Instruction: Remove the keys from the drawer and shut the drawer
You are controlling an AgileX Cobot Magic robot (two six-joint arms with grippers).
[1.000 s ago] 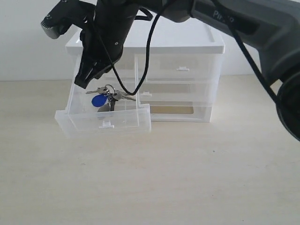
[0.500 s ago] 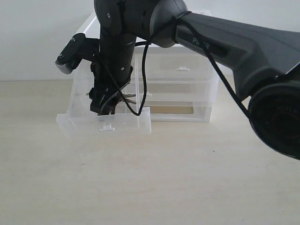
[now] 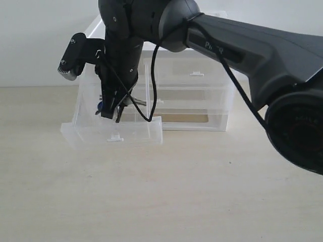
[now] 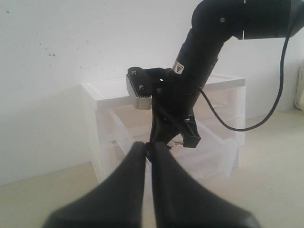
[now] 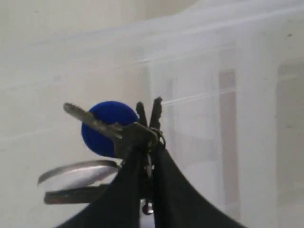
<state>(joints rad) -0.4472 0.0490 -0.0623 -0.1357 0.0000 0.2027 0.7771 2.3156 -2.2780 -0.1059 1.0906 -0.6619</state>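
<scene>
Right fingers [image 5: 141, 159] have dropped into the open drawer [image 3: 116, 134] and clamped the keys [image 5: 102, 127]. The bunch looks just lifted, still inside the walls. Left fingers [image 4: 145, 153] are closed, empty and well back; extraction's underway, drawer not yet shut.

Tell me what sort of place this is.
Probably a robot test bench in a lab, not a home: a bare pale table against a blank white wall, a lone plastic drawer unit, and a robot arm whose fingers pinch the keys.
</scene>
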